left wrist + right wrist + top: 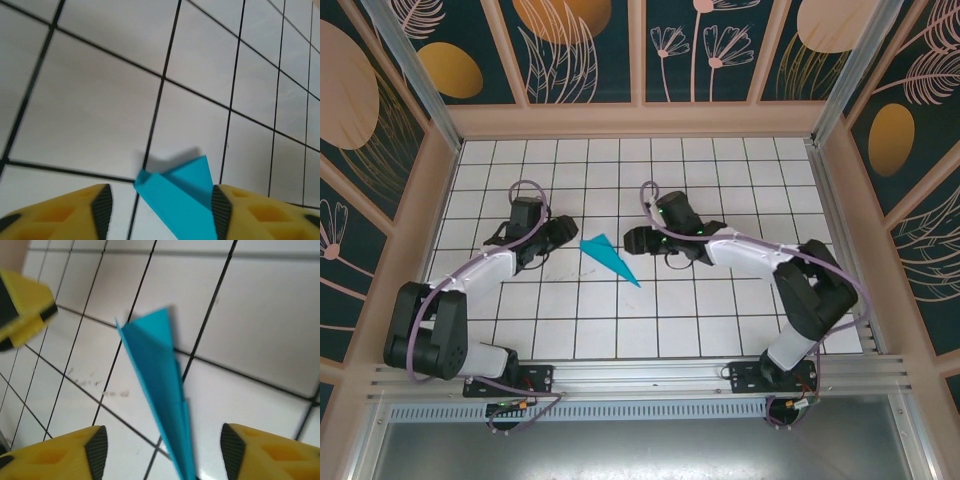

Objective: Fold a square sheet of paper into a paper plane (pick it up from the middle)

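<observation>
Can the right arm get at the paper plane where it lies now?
Probably yes: the right gripper is open and aimed at the paper plane, which lies unobstructed on the table.

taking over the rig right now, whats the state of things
Left gripper: open, holding nothing.
Right gripper: open, holding nothing.
Paper plane: lies on the table between the two grippers, its point toward the near right.
Done: the folding looks finished; the paper is a slim creased dart.
Left: probably picking up the paper plane with the left gripper.
</observation>
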